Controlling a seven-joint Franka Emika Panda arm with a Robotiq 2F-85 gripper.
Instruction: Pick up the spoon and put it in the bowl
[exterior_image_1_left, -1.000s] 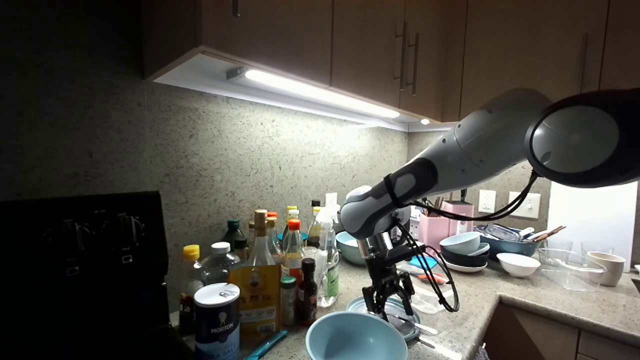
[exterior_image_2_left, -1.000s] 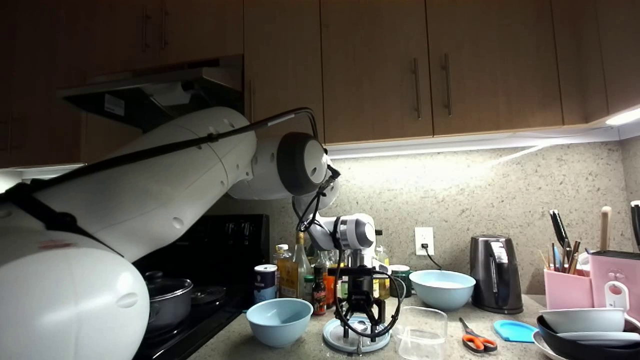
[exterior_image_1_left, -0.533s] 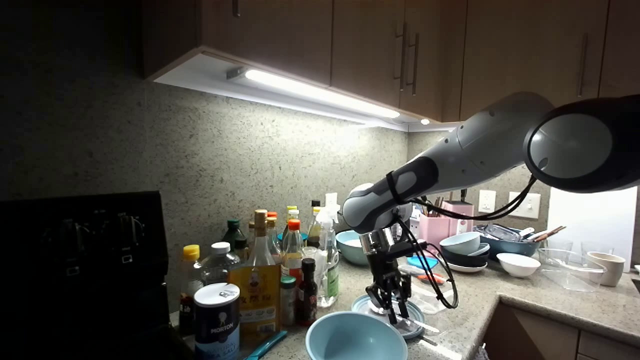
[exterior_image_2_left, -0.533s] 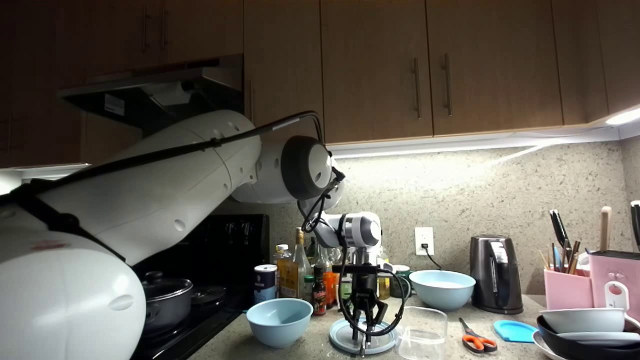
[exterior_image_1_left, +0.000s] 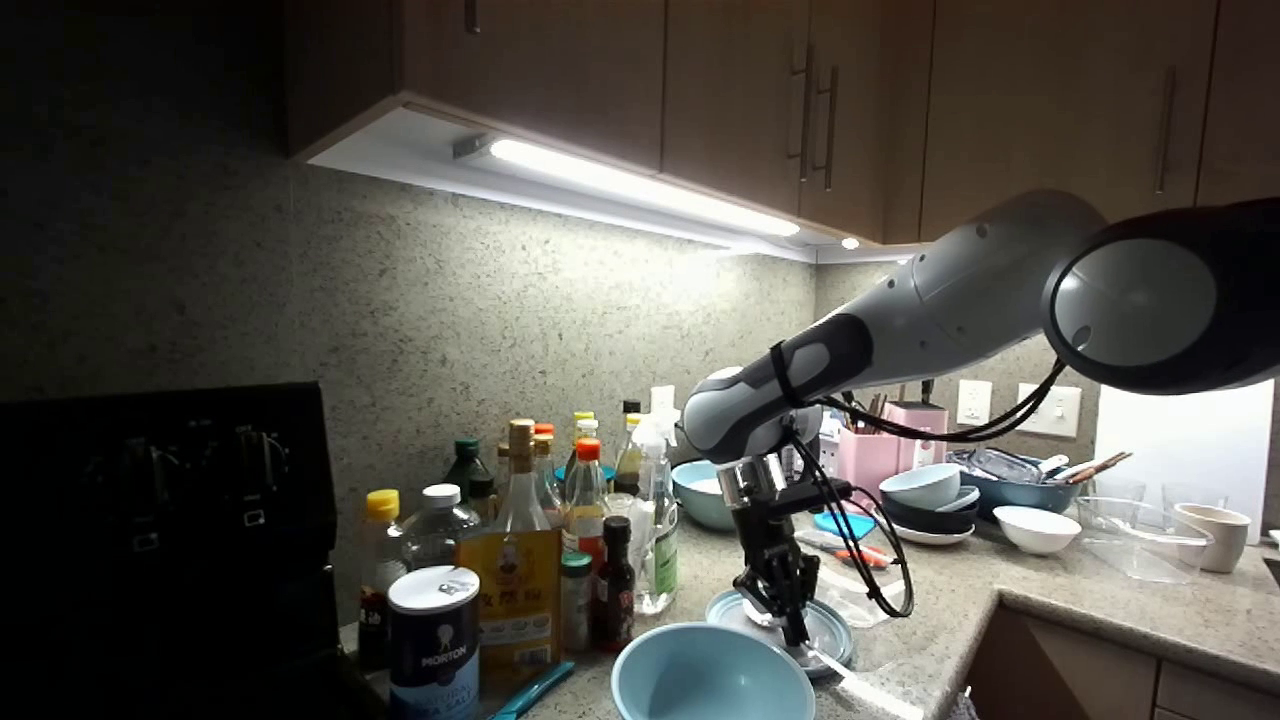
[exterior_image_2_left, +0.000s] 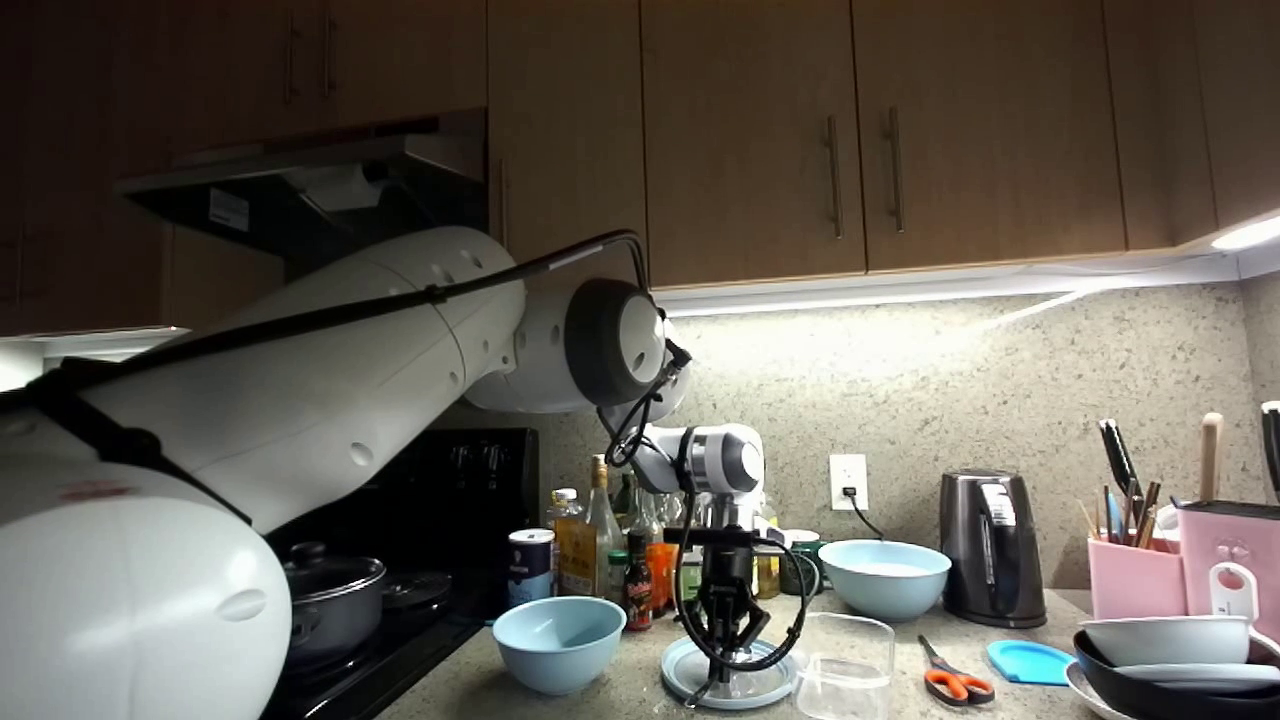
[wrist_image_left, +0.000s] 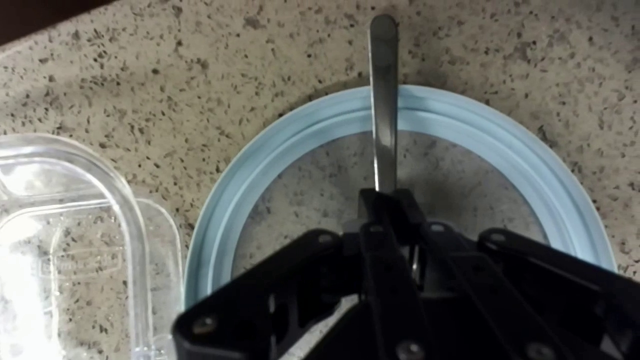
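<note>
The silver spoon's handle (wrist_image_left: 384, 95) sticks out across the light-blue rim of a round lid (wrist_image_left: 235, 185) in the wrist view. My gripper (wrist_image_left: 385, 196) has its fingertips pinched together on that handle, low over the lid. Behind the black fingers the rest of the spoon is hidden. Whether the spoon still rests on the lid I cannot tell. In an exterior view the handle (exterior_image_1_left: 832, 664) slants down from the fingertips over the counter. The pale blue bowl (exterior_image_1_left: 712, 672) stands beside the lid, also visible as the bowl (exterior_image_2_left: 558, 645).
A clear plastic container (exterior_image_2_left: 845, 665) stands close beside the lid, with orange-handled scissors (exterior_image_2_left: 957, 685) past it. Bottles (exterior_image_1_left: 520, 560) and a salt can (exterior_image_1_left: 434, 640) crowd the counter near the bowl. Another light-blue bowl (exterior_image_2_left: 885, 578) sits by the kettle (exterior_image_2_left: 993, 550).
My fingers have come together from wide apart and now pinch the spoon's handle. The gripper and lid have shifted slightly, and the handle has turned a little.
</note>
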